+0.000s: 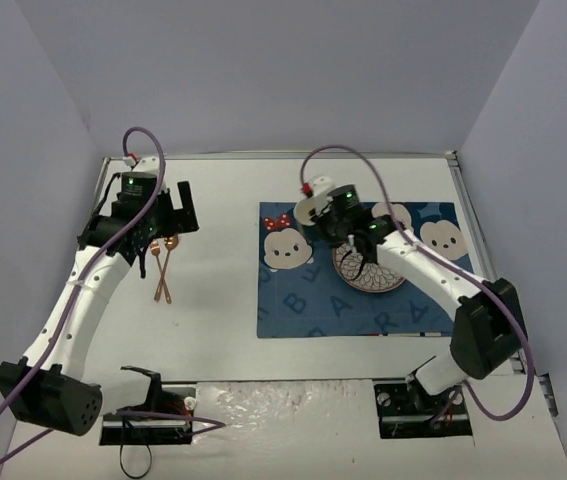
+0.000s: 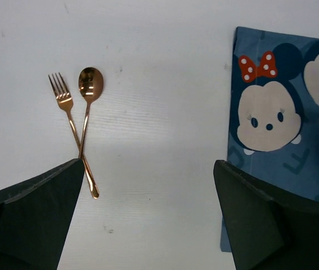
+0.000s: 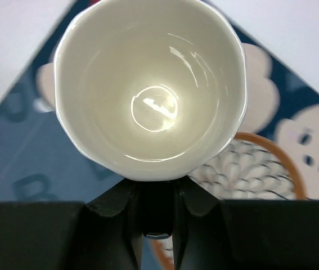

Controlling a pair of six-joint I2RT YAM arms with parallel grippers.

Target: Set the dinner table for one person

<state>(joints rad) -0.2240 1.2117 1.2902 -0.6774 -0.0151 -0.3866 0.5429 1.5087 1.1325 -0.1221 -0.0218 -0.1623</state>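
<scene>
On the white dinner table [image 1: 225, 195], a copper fork [image 2: 63, 101] and a copper spoon [image 2: 90, 84] lie crossed at their handles, left of the blue cartoon-face mat [image 2: 283, 163]. My left gripper [image 2: 148, 219] hovers over bare table just right of them, open wide and holding nothing; from above it [image 1: 166, 228] is over the cutlery [image 1: 163, 272]. My right gripper [image 3: 158, 194] is shut on the handle of a white cup [image 3: 151, 84]. The cup [image 1: 311, 210] hangs over the mat [image 1: 303, 300], beside a patterned plate [image 1: 368, 270] with an orange rim [image 3: 272, 152].
White walls enclose the table on three sides. A metal edge [image 1: 460, 200] runs along the right side. Both arm bases [image 1: 153, 415] sit at the near edge, with purple cables looping above the arms.
</scene>
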